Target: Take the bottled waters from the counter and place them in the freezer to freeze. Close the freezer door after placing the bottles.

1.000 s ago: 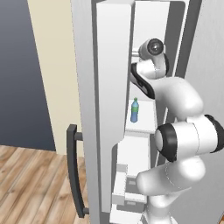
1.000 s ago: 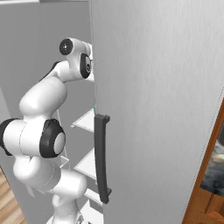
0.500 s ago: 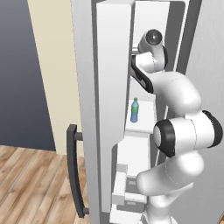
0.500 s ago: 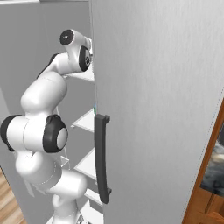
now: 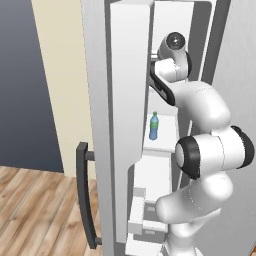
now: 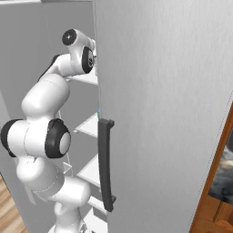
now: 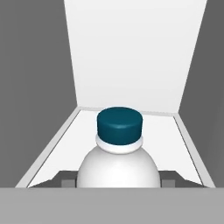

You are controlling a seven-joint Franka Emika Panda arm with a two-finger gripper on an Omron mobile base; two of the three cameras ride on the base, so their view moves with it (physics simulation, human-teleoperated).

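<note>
White freezer (image 5: 165,165) shelving takes up the middle of the left base view. Lower centre of the hand view, the gripper (image 7: 118,183) clasps the whitish dark-capped bottle (image 7: 119,162), jaws widely parted. The arm has climbed since a second ago, so I judge placement near. Mid-frame, the blue bottle (image 5: 154,126) stands shelved. Two bottles in all.

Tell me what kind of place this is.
Likely a kitchen: an open silver freezer with white shelves, one holding a blue bottle, plus wood flooring.
</note>
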